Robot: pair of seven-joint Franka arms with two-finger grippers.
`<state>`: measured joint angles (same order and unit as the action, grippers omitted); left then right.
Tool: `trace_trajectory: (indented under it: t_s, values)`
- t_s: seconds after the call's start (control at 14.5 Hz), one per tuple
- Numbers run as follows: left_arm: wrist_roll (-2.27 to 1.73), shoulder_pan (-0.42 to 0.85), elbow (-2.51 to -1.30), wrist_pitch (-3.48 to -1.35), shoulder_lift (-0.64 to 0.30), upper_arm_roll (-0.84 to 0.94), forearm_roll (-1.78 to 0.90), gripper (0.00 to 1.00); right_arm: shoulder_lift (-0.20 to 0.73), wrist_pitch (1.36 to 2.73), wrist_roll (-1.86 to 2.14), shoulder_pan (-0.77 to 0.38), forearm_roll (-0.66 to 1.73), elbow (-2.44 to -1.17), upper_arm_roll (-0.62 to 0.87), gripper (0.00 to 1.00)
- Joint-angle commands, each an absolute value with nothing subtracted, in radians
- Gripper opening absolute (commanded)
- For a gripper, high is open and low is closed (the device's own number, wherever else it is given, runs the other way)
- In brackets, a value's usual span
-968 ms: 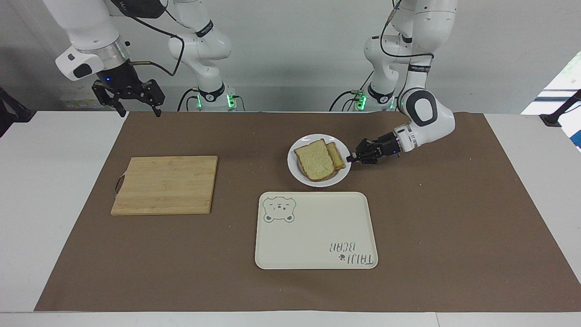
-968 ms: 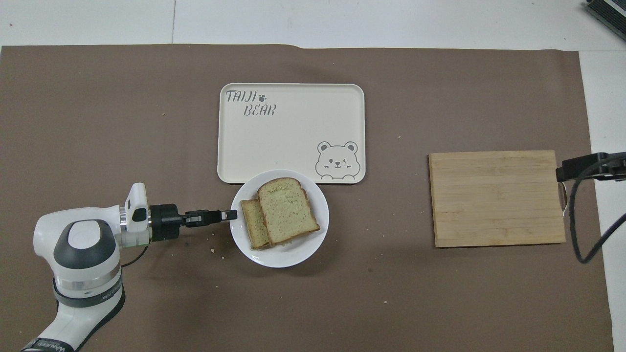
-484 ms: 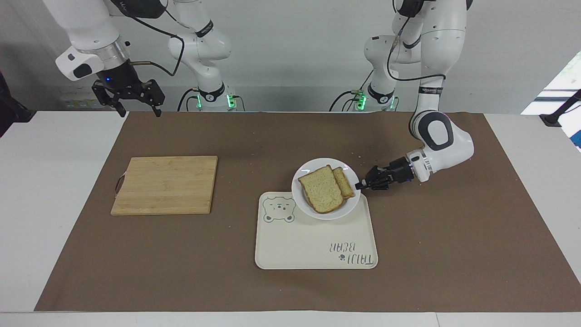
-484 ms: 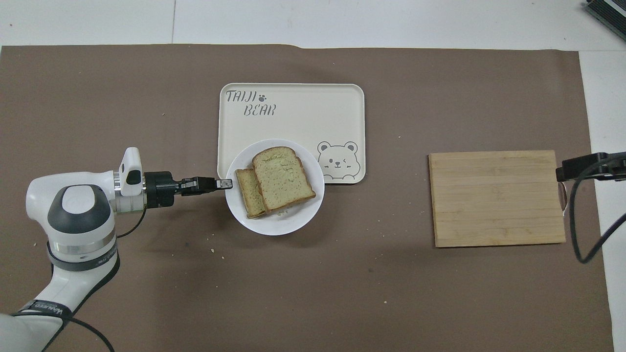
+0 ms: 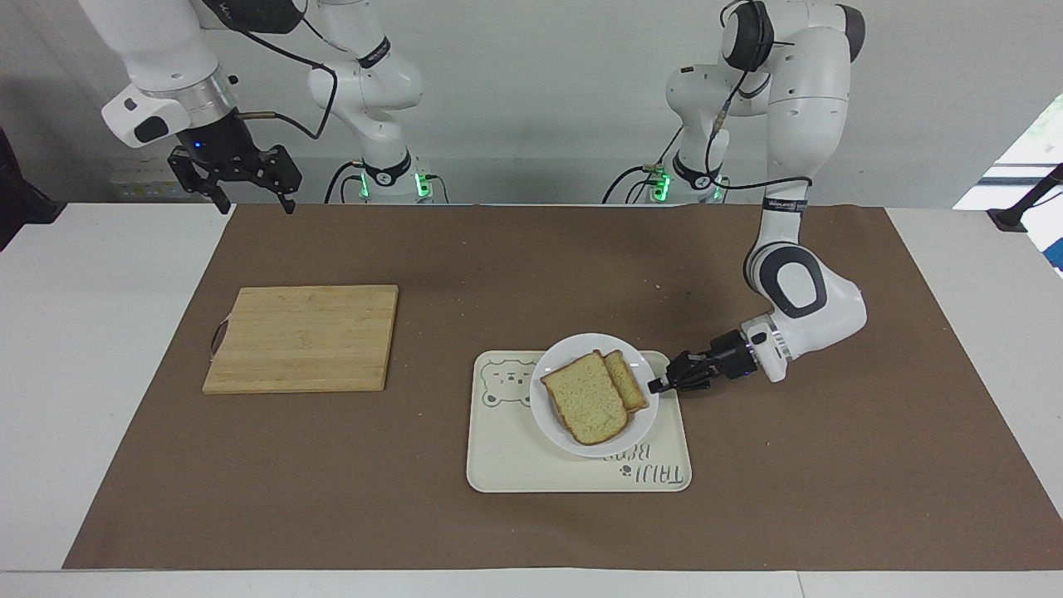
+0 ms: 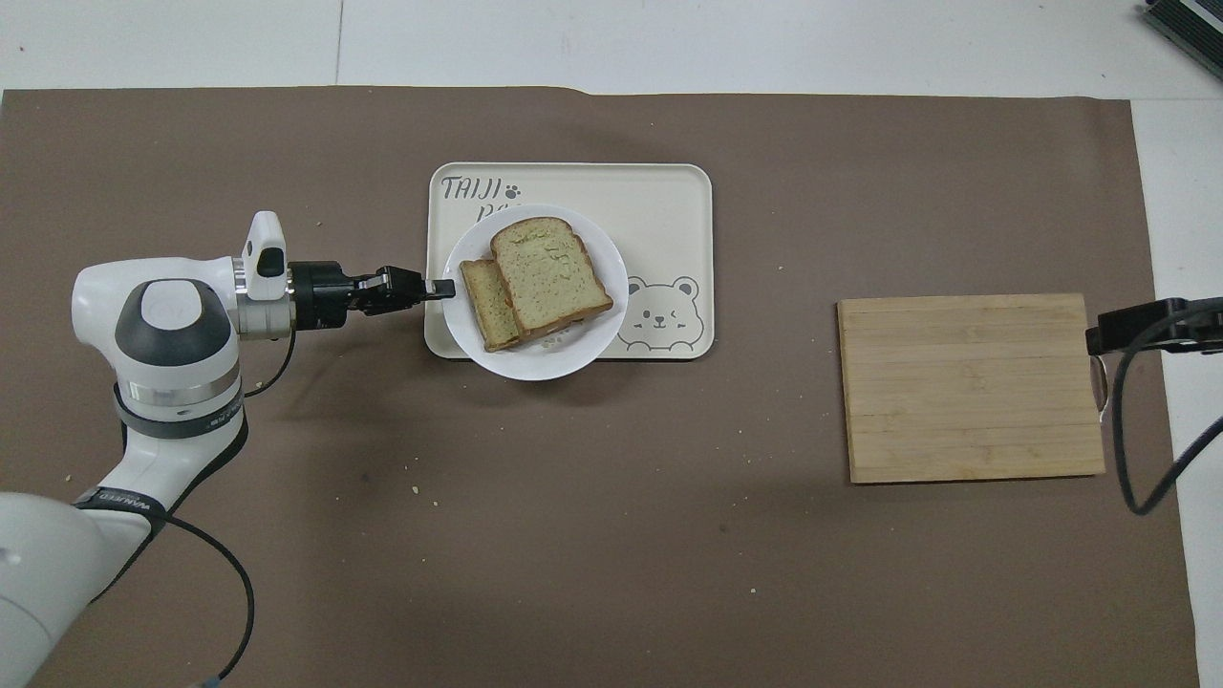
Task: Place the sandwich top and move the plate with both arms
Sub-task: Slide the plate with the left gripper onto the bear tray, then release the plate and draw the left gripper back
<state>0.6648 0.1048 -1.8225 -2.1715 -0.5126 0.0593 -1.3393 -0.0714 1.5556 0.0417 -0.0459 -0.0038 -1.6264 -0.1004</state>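
Bread first: we are seeing the sandwich top (image 5: pixel 586 399), a pale speckled slice with a brown crust, lying on another slice on the plate (image 5: pixel 595 442), a small round white one. Plate and bread are sitting over the cream tray (image 5: pixel 507 465), toward its left-arm end. Going left to right in the facing view, the right gripper (image 5: pixel 246 199) is hanging with its fingers spread over the mat's edge by the cutting board (image 5: pixel 303 337). The left gripper (image 5: pixel 656 385) is pinching the plate's rim, fingers pressed together on it.
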Motion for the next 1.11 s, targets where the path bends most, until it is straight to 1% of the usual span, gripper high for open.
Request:
trace_trajectory:
  t_s: [0.0, 0.14, 0.21, 0.28, 0.35, 0.41, 0.62, 0.76, 0.9, 1.04]
  values:
    - [0.630, 0.101, -1.775, -2.214, -0.535, 0.086, -1.327, 0.00, -0.097, 1.552, 0.067, -0.037, -0.015, -1.652, -0.094, 1.00]
    - [0.627, 0.126, -1.769, -2.224, -0.537, 0.084, -1.271, 0.00, -0.097, 1.552, 0.067, -0.035, -0.015, -1.652, -0.095, 1.00]
    - [0.621, 0.127, -1.755, -2.226, -0.538, 0.084, -1.220, 0.29, -0.097, 1.552, 0.067, -0.035, -0.015, -1.652, -0.094, 1.00]
    - [0.620, 0.126, -1.740, -2.239, -0.540, 0.083, -1.153, 0.71, -0.097, 1.552, 0.067, -0.035, -0.015, -1.652, -0.095, 1.00]
    - [0.617, 0.127, -1.729, -2.276, -0.535, 0.075, -1.082, 0.94, -0.097, 1.552, 0.066, -0.035, -0.015, -1.652, -0.095, 1.00]
    - [0.594, 0.123, -1.726, -2.295, -0.522, 0.075, -1.024, 1.00, -0.097, 1.552, 0.066, -0.035, -0.015, -1.652, -0.095, 1.00]
    - [0.428, 0.130, -1.727, -2.286, -0.447, 0.066, -0.774, 1.00, -0.097, 1.552, 0.066, -0.035, -0.015, -1.652, -0.095, 1.00]
    - [0.314, 0.132, -1.744, -2.257, -0.375, 0.067, -0.582, 1.00, -0.097, 1.552, 0.066, -0.035, -0.015, -1.652, -0.095, 1.00]
    - [0.270, 0.114, -1.733, -2.137, -0.301, 0.064, -0.381, 1.00, -0.097, 1.552, 0.066, -0.035, -0.015, -1.652, -0.095, 1.00]
    - [0.262, 0.092, -1.732, -2.024, -0.214, 0.051, -0.255, 1.00, -0.097, 1.552, 0.067, -0.035, -0.015, -1.652, -0.095, 1.00]
